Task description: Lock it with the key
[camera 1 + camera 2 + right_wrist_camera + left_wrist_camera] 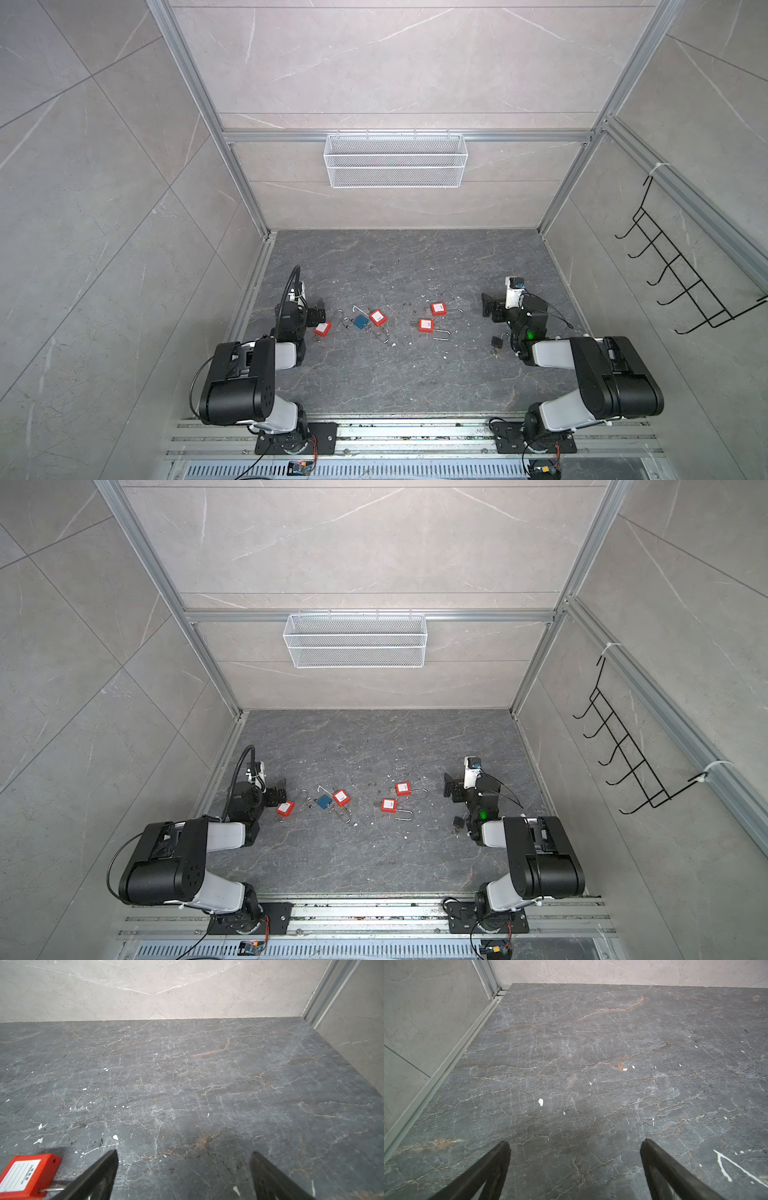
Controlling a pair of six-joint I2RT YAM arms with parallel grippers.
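My left end effector [574, 1145] and right end effector [184, 1154] both spread wide. Blue padlock [360, 322] lies on counter [415, 374] between them, nearer left.

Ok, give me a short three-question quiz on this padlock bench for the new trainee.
1. How many red padlocks lie on the table?
2. True or false: the left hand is shut on the blue padlock.
3. Which padlock lies alone beside the right arm? A red, B blue, C black.
Key: 1. Four. 2. False: that hand is open and empty, and the blue padlock lies on the table. 3. C, the black padlock.
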